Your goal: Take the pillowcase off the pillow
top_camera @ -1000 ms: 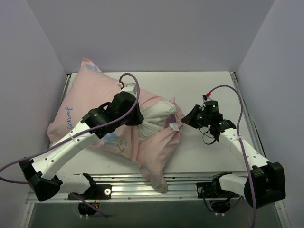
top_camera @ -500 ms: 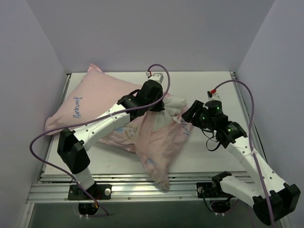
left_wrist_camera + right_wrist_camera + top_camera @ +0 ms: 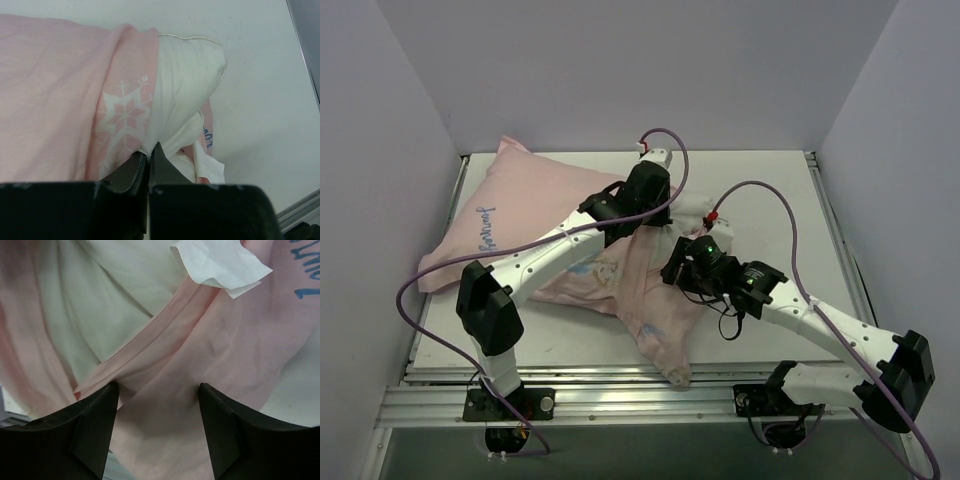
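Observation:
The pale pink pillowcase [image 3: 530, 215] lies across the left and middle of the table, its loose end [image 3: 665, 350] trailing to the front edge. A white corner of the pillow [image 3: 695, 212] sticks out of its opening. My left gripper [image 3: 658, 222] is shut on that white pillow fabric [image 3: 185, 75], right beside the snowflake-printed pink edge [image 3: 122, 112]. My right gripper [image 3: 672, 272] is open, its fingertips [image 3: 102, 405] pressed down on loose pink pillowcase cloth [image 3: 165, 420] that spans the gap between them. A white care label [image 3: 220, 265] and bare pillow [image 3: 115, 300] show just beyond.
The white tabletop [image 3: 770, 190] is boxed in by grey walls at the left, back and right. A metal rail [image 3: 620, 400] runs along the front edge, and purple cables loop over both arms.
My right gripper has opened and swung left from the table's right side onto the pillowcase cloth. The left arm has carried the pillow corner back and to the right, still shut.

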{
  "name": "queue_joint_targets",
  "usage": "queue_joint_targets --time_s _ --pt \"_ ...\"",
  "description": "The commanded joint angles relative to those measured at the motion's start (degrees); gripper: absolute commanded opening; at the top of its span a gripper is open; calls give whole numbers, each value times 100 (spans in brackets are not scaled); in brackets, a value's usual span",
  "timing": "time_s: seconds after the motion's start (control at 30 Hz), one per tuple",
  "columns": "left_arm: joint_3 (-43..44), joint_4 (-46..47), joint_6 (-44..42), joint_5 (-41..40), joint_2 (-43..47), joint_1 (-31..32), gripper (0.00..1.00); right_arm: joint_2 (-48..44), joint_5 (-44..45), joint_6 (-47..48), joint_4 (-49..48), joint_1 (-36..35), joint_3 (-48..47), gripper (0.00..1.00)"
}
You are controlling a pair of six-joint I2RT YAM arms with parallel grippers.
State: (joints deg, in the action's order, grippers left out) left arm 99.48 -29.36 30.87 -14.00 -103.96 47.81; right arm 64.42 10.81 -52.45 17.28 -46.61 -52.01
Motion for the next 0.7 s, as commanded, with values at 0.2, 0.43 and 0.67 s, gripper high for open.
queue_joint_targets --time_s 0.2,0.43,0.67 --pt "607 239 -345 -393 175 -263 2 27 818 -450 275 28 796 0" --pt "1459 -359 -565 -657 -10 -825 2 -1281 432 -346 742 976 1631 0" --pt "2277 -930 -539 -753 -326 -1125 2 -1792 185 -310 1163 1382 1922 0"
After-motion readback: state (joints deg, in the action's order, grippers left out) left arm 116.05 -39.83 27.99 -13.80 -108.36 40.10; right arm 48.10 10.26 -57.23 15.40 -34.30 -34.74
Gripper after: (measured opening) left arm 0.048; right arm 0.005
